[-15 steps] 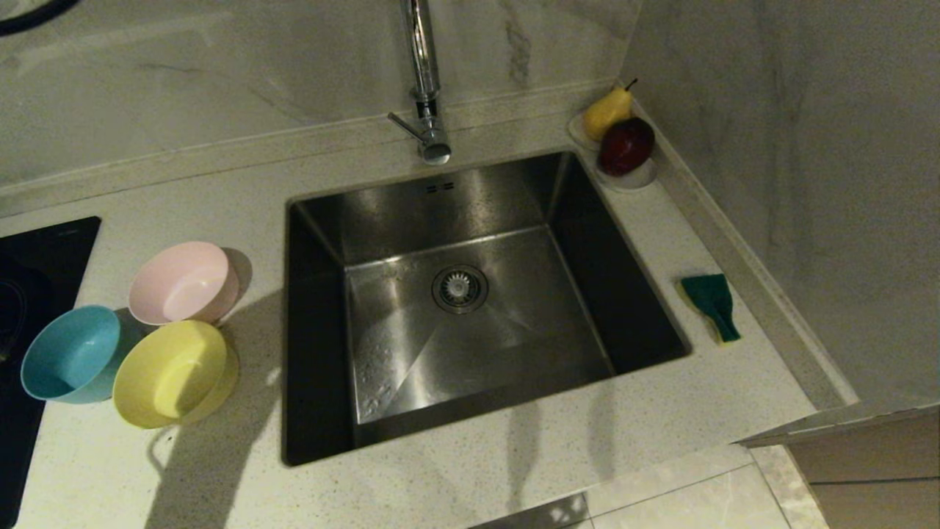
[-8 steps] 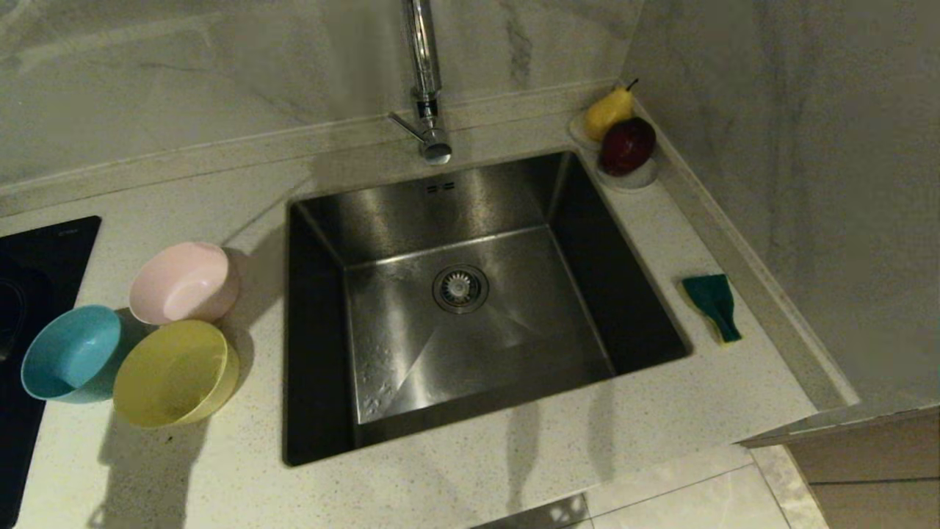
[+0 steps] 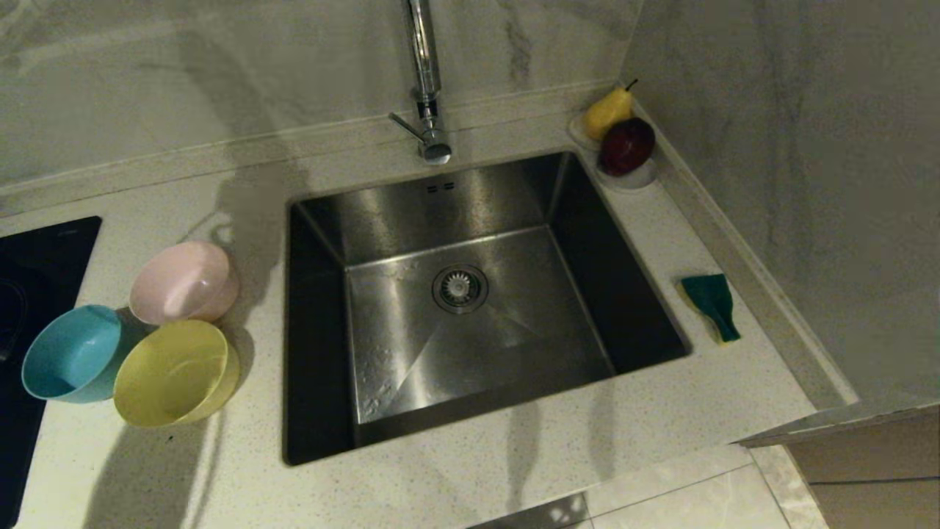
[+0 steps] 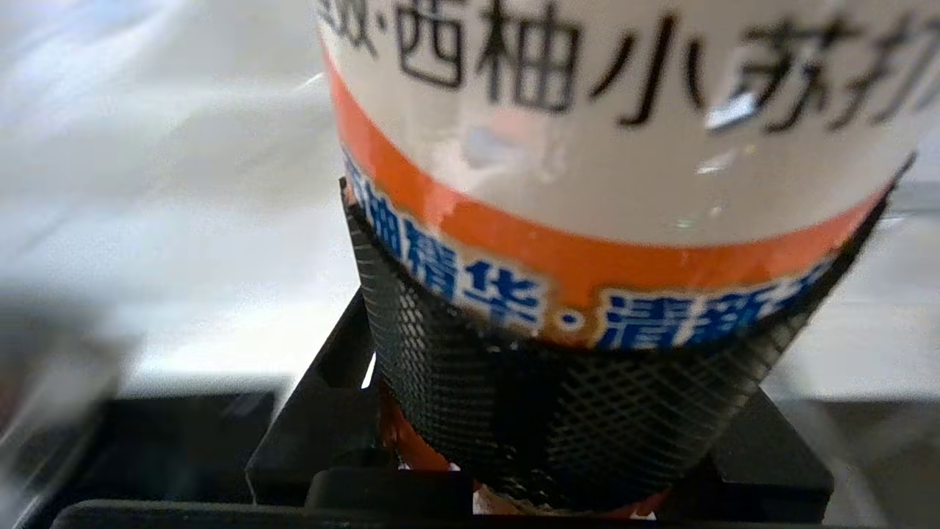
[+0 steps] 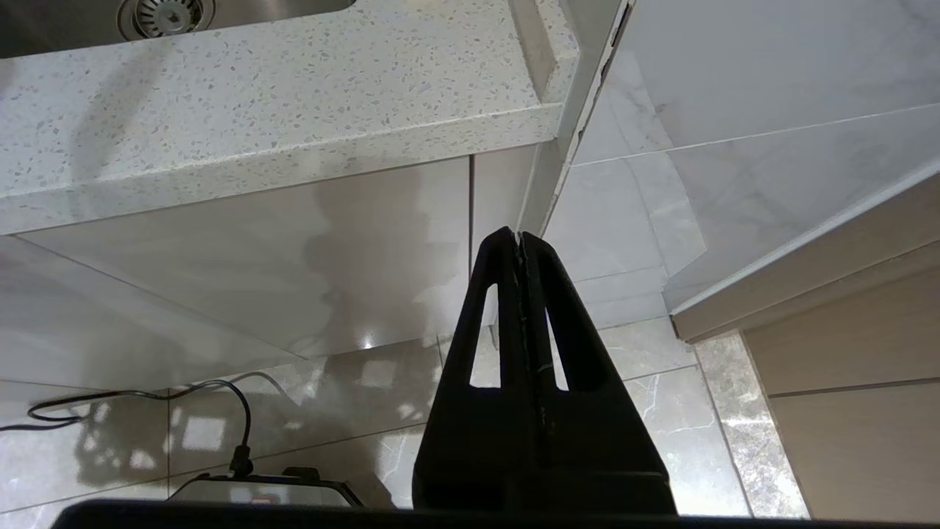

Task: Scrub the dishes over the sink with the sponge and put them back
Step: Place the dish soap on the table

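Green sponge [image 3: 711, 304] on counter; right pincer [image 5: 520, 236] parked below.

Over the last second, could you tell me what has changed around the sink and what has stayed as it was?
In the head view only the shadows changed: the dark patch left of the sink climbed from the counter beside the bowls up onto the back wall. No object moved, and nothing was visibly picked up or let go. The pink bowl, blue bowl, yellow bowl and sponge lie where they were.
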{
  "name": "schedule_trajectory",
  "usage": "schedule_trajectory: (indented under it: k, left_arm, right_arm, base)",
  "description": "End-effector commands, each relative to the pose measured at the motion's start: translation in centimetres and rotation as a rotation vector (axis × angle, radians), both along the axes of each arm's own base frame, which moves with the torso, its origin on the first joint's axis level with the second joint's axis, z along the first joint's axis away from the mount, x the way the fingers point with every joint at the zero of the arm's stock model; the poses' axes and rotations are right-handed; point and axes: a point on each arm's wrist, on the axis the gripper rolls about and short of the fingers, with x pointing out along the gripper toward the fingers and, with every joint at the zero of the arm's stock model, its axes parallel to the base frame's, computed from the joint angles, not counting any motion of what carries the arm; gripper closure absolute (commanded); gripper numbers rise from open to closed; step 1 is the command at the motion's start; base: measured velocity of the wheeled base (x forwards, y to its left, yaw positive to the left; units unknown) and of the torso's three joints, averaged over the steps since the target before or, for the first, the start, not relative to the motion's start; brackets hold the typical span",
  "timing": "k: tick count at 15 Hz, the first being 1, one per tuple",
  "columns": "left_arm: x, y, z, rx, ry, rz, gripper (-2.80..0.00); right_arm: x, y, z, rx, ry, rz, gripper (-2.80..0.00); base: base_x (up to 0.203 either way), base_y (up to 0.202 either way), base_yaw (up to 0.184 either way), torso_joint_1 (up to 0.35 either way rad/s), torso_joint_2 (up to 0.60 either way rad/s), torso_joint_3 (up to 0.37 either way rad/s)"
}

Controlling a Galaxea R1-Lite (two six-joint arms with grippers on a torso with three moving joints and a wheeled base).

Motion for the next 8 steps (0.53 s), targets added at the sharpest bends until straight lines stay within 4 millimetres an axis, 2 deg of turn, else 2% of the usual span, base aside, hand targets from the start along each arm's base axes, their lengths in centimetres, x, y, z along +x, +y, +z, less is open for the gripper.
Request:
schedule_trajectory:
  k: [1,4,6,8]
  left_arm:
    - [-0.8,1.3,-3.0,-0.055,0.030,0.109,0.00]
    - [-1.5,1.7,-7.3,-0.096,0.034,0.191,0.00]
    - [-3.4,1.8,-9.3,-0.122,0.021,0.263,0.00]
    - [-3.7,2.3,-10.9,-0.151,0.023,0.342,0.00]
  right_arm:
    - [0.0,0.0,0.0,0.000,0.000,0.000,0.00]
    - [0.0,0.0,0.0,0.000,0.000,0.000,0.00]
    - [0.0,0.0,0.0,0.000,0.000,0.000,0.00]
    - [0.0,0.0,0.0,-0.001,0.001,0.000,0.00]
  base:
    - [0.000,0.000,0.000,0.000,0.00,0.000]
    - [0.000,0.000,0.000,0.000,0.00,0.000]
    - [0.000,0.000,0.000,0.000,0.00,0.000]
    - [0.000,0.000,0.000,0.000,0.00,0.000]
